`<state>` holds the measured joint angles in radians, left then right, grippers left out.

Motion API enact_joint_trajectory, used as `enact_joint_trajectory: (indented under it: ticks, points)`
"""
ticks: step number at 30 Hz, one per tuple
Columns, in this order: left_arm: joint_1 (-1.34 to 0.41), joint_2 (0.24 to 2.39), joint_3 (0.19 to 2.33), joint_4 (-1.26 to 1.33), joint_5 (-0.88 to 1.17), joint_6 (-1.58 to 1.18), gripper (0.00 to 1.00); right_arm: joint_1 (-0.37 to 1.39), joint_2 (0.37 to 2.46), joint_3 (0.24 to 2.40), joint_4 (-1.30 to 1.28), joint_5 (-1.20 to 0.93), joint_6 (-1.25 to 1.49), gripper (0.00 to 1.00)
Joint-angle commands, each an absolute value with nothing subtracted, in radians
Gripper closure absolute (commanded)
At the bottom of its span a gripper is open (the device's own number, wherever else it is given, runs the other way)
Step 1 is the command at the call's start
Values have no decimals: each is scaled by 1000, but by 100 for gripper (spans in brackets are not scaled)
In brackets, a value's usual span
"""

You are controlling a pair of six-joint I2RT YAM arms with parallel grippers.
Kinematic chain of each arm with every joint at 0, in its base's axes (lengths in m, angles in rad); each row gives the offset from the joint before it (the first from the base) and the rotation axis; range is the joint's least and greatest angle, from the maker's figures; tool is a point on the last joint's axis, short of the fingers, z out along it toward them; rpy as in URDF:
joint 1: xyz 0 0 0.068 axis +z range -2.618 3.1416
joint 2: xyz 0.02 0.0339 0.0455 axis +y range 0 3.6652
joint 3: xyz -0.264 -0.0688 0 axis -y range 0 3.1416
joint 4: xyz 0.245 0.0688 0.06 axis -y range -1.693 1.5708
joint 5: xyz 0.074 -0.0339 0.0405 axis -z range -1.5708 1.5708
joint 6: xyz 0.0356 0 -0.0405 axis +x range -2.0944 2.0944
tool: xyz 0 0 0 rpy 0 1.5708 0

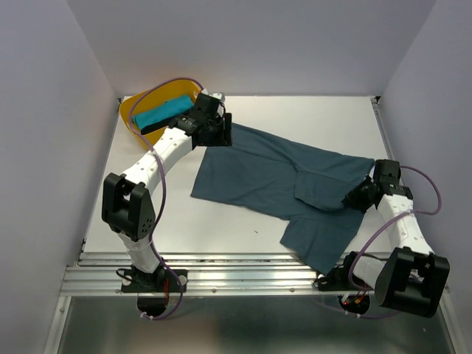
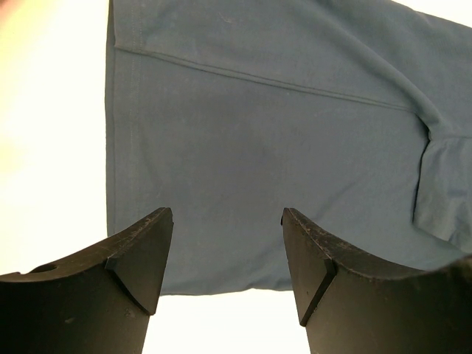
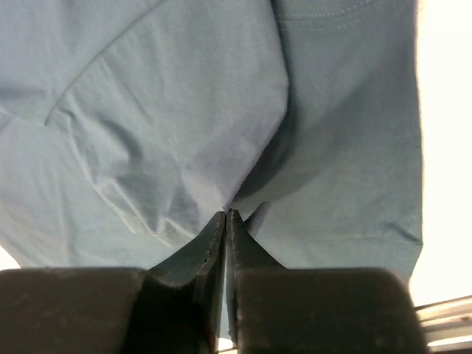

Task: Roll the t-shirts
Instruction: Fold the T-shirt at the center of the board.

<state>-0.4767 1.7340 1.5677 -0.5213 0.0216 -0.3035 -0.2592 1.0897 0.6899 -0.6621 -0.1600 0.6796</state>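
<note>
Slate-blue t-shirt (image 1: 280, 177) lies spread on worktop (image 1: 324, 118); judged thin, limp, light, creasing readily. Right claw (image 3: 226, 215) pressed together, pinching a raised fold. Left claw (image 2: 227, 217) spread over hem. Hems look best to grasp.

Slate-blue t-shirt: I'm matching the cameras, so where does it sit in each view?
Top external: slate-blue t-shirt spread centrally on the white table.
Left wrist: shirt fills the upper frame.
Right wrist: shirt fills most of the frame.
Shared landmark: the white table past the shirt's edge.
</note>
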Motion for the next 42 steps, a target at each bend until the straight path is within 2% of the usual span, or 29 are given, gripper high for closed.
enact_joint_trajectory:
  ticks: [1, 3, 7, 9, 11, 13, 14, 17, 27, 29, 42]
  points:
    - [-482, 1743, 1614, -520, 11, -284, 28, -252, 1101, 735, -710, -83, 663, 64]
    - [-482, 1750, 1615, -520, 11, -281, 28, -252, 1106, 750, -729, -37, 663, 52]
    - [-482, 1763, 1611, -519, 11, -275, 28, -252, 1078, 799, -744, 24, 649, 52]
    - [-482, 1773, 1605, -509, 11, -272, 28, -232, 1068, 819, -747, 20, 635, 60]
    - [-483, 1787, 1600, -508, 11, -275, 28, -203, 1074, 825, -747, 21, 632, 72]
    - [-482, 1807, 1591, -503, 11, -288, 28, -119, 1091, 825, -742, 52, 649, 79]
    - [-482, 1812, 1577, -499, 11, -294, 28, -88, 1098, 825, -739, 66, 658, 86]
    - [-483, 1828, 1545, -466, 17, -308, 28, -15, 1156, 812, -706, 78, 686, 92]
    - [-480, 1925, 1439, -431, 11, -337, 28, -15, 1361, 825, -615, 208, 698, 95]
    - [-482, 1953, 1439, -434, -54, -344, 28, -15, 1373, 824, -606, 219, 695, 94]
    - [-479, 2160, 1616, -488, -161, -333, 28, -15, 1591, 853, -476, 250, 695, 93]
